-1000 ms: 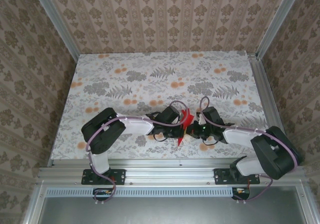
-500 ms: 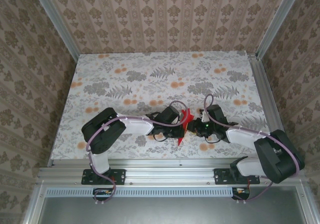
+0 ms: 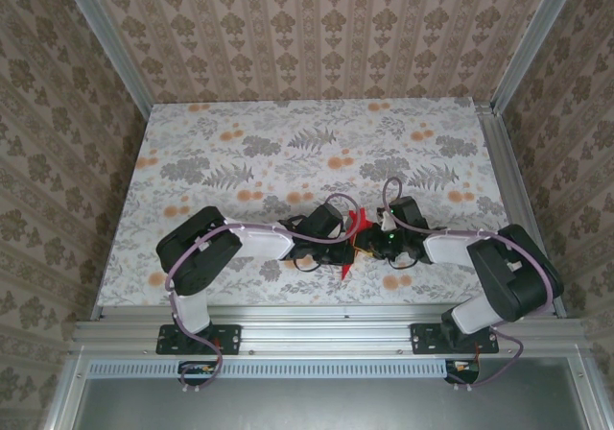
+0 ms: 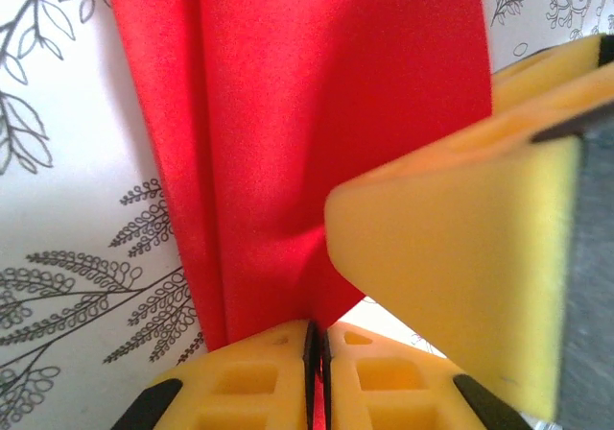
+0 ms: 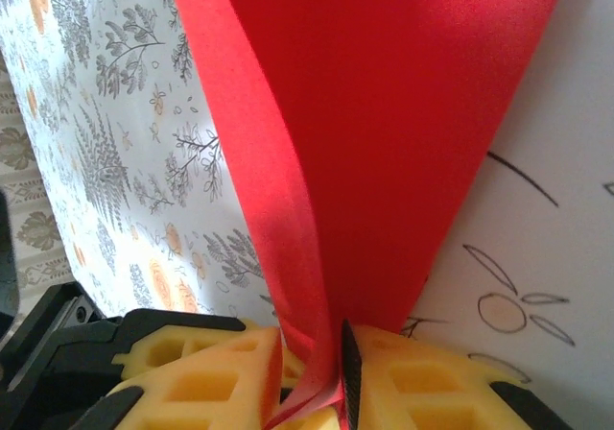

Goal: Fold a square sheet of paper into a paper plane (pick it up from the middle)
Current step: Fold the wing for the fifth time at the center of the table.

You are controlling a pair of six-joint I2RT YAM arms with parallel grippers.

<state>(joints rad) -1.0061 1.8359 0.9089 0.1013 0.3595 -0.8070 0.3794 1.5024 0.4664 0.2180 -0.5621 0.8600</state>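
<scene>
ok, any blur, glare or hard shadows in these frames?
Top external: even light, sharp, no glare; the paper is just a small red sliver. Left wrist: paper in soft focus, with a darker band along its fold; the white table is bright. Right wrist: paper fairly sharp, its left flap lighter than the rest; the table on the right is washed out to near white.

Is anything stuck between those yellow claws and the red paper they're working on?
Nothing visible does. The left gripper pinches the folded red paper directly between its pads, and the right gripper has a fold of it straight between its fingers.
</scene>
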